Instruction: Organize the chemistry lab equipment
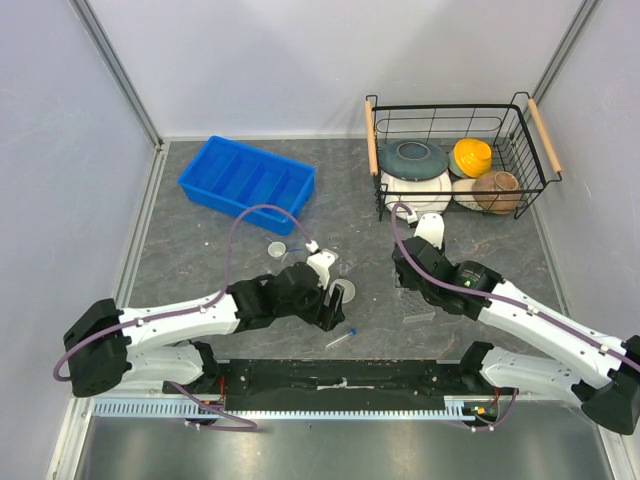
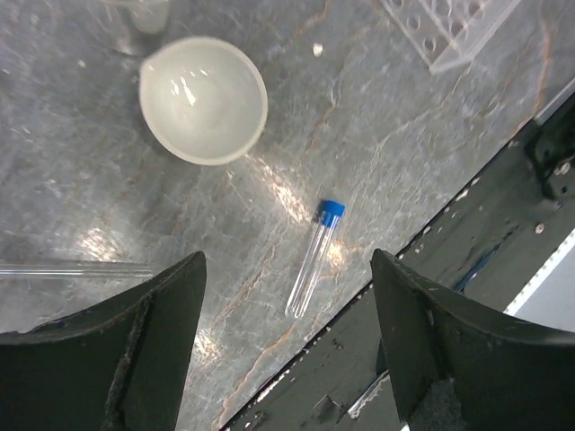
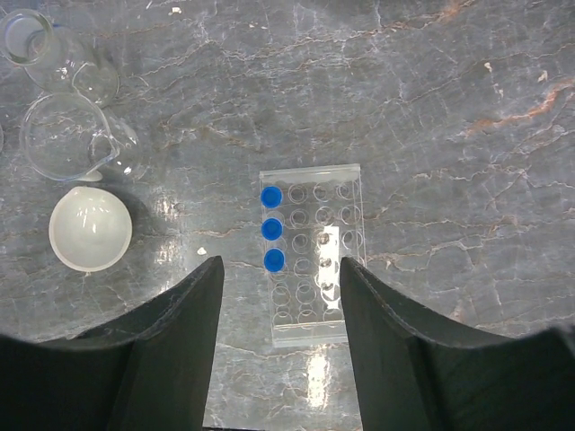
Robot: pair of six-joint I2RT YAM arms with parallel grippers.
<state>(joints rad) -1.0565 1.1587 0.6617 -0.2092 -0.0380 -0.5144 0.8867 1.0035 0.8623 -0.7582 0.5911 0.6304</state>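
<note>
View from above and from both wrists. The left gripper (image 2: 287, 269) stands with its jaws spread wide and nothing between them. On the grey marbled table (image 1: 190, 260) below it lies a loose blue-capped tube (image 2: 312, 260), flat on its side, cap pointing away from the camera and tilted slightly right. In the left wrist view the tube lies in the gap between the two dark fingers (image 2: 135, 350), nearer the right-hand one and touching neither. The white round dish (image 2: 204, 99) sits upright beyond and to the left of the tube, well apart from it. A corner of the clear tube rack (image 2: 449, 27) shows at the upper right, and a thin clear rod (image 2: 72, 268) lies on the table just beside the left-hand finger. The right gripper (image 3: 280, 269) also has its jaws parted and grips nothing. It hangs over the rack's near end, and the rack's nearer half shows between its fingers (image 3: 422, 359). Three capped tubes (image 3: 272, 228) stand in the rack's left column, one behind another; the other holes show clear. Left of the rack are the dish and two clear glass beakers (image 3: 67, 135), close together. In the overhead view a tiny white cup (image 1: 276, 250) stands beyond the left gripper, near a blue divided tray (image 1: 247, 178). A wire basket (image 1: 455, 112) of ceramic bowls stands at the far right.
</note>
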